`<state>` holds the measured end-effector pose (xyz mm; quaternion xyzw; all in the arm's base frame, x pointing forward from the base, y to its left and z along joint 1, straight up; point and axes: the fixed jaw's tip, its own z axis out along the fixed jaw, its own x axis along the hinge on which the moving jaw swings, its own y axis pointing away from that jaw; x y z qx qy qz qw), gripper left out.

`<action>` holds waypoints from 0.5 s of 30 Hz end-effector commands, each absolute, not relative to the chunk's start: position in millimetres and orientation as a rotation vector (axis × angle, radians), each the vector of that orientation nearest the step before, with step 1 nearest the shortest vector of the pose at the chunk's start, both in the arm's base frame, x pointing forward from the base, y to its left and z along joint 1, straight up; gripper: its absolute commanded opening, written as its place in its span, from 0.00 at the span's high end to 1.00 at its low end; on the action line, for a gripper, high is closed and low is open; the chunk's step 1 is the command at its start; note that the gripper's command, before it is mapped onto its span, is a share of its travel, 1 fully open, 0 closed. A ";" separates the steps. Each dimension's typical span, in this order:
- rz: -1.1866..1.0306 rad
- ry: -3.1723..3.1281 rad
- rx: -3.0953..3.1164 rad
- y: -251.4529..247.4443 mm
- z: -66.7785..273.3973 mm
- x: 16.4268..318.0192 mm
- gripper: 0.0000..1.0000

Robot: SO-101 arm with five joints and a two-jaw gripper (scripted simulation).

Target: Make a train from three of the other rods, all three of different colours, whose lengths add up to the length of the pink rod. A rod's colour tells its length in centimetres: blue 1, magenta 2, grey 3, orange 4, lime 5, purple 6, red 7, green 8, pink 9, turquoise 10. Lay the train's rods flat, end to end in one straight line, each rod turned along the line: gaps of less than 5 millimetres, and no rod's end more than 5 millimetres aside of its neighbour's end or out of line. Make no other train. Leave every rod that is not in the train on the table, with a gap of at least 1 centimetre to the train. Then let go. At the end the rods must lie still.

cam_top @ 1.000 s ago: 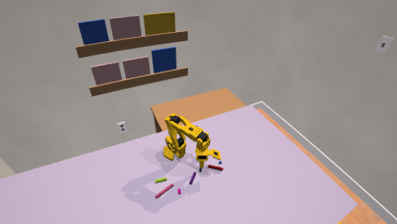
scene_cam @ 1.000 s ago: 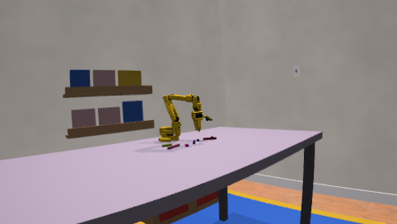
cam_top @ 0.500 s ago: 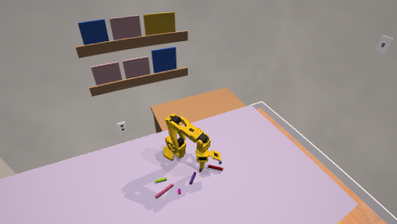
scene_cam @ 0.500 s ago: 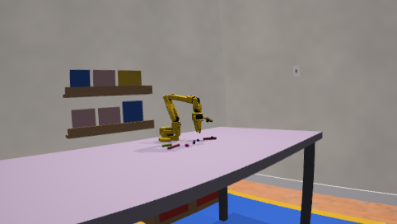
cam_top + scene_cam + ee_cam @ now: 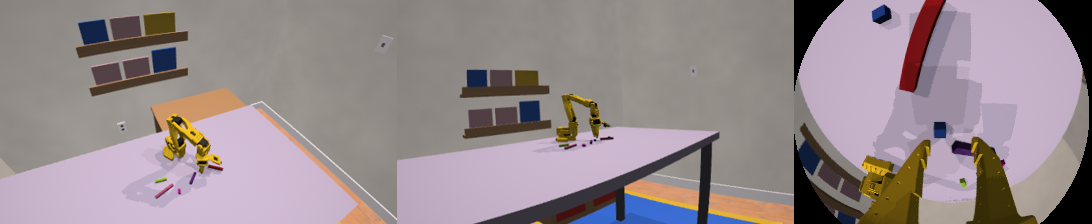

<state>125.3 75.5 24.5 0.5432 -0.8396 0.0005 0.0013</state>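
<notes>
Since blue, purple and magenta make pink's length, the pincer [image 5: 211, 166] [image 5: 603, 131] [image 5: 951, 141], a bit open and empty, likely wants the near blue rod [image 5: 595, 140] [image 5: 939, 130]. From that, the purple rod [image 5: 193, 178] [image 5: 590, 142] [image 5: 962, 148] lies at four o'clock in the wrist view.

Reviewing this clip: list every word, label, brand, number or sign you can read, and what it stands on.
None can be read.
Rods, such as the red rod: no lettering visible.
Wall panels, such as the yellow one: plain colour, no text visible.
</notes>
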 end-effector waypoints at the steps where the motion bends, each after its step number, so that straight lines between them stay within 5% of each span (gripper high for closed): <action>1: 0.010 -2.720 1.732 80.9 27.4 136.7 0.81; 15: 0.010 -2.720 1.732 80.4 17.2 135.9 0.81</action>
